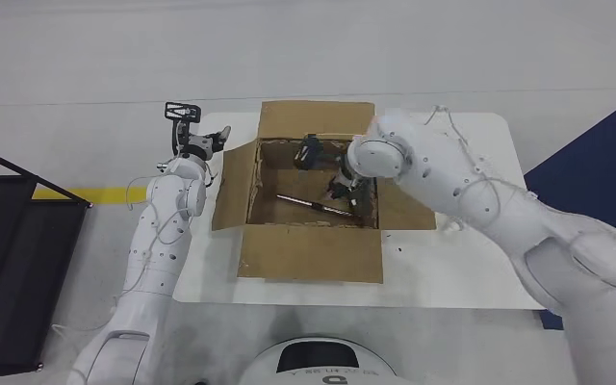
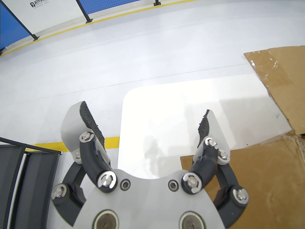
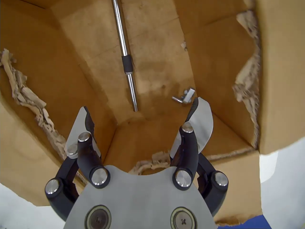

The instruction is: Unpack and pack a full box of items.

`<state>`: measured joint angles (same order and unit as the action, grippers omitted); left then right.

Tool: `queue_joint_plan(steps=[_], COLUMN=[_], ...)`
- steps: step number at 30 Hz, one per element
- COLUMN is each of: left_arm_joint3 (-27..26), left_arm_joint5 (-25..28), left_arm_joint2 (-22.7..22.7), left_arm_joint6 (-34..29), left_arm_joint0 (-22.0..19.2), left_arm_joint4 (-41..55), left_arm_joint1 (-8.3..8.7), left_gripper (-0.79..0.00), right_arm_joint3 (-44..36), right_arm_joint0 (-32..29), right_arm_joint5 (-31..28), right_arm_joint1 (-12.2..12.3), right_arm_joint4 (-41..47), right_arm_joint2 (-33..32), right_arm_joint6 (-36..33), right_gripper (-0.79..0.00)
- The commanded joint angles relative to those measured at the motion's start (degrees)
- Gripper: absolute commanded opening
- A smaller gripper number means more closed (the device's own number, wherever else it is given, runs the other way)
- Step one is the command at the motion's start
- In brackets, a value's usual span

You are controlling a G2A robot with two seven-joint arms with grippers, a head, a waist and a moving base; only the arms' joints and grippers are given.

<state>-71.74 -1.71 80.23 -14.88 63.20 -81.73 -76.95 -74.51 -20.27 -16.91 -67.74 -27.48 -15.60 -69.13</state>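
Open brown cardboard box (image 1: 310, 255) looks nearly emptied. A long steel rod with black band (image 3: 124, 48) and a small metal fitting (image 3: 184, 96) lie on its floor. Right gripper (image 3: 140, 107) inside box, fingers wide, empty. Left gripper (image 2: 144, 109) outside box's left flap, likewise spread. Repacking all ahead.

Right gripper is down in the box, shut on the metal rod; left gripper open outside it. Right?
No: the right gripper is open, empty; the metal rod lies free on the box floor, per the right wrist view. The left gripper is open outside.
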Motion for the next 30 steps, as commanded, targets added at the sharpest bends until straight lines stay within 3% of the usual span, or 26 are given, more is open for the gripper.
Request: queue_joint_plan(steps=[1,2,7,14,22,26,30], left_arm_joint3=[0.0,0.0,0.0,0.0,0.0,0.0,0.0], left_arm_joint5=[0.0,0.0,0.0,0.0,0.0,0.0,0.0], left_arm_joint2=[0.0,0.0,0.0,0.0,0.0,0.0,0.0], left_arm_joint6=[0.0,0.0,0.0,0.0,0.0,0.0,0.0], left_arm_joint0=[0.0,0.0,0.0,0.0,0.0,0.0,0.0], left_arm_joint4=[0.0,0.0,0.0,0.0,0.0,0.0,0.0], left_arm_joint1=[0.0,0.0,0.0,0.0,0.0,0.0,0.0], left_gripper=[0.0,0.0,0.0,0.0,0.0,0.0,0.0], right_arm_joint3=[3.67,5.18,14.51,24.97,33.39,38.02,41.9], right_arm_joint0=[0.51,0.7,0.99,0.88,-0.6,-0.82,-0.99], right_arm_joint5=[-1.72,-2.38,-6.05,-10.17,-12.08,-13.53,-14.32], right_arm_joint1=[-2.57,-3.81,-9.83,-16.37,-22.24,-24.46,-26.35], right_arm_joint4=[0.69,0.94,2.48,1.63,-5.65,-6.52,-7.63], right_arm_joint2=[1.57,2.33,5.69,5.86,5.86,5.86,5.86], right_arm_joint6=[0.67,0.84,-0.45,-0.61,2.98,4.24,4.92], right_gripper=[-0.345,-0.388,-0.443,-0.471,-0.517,-0.56,-0.554])
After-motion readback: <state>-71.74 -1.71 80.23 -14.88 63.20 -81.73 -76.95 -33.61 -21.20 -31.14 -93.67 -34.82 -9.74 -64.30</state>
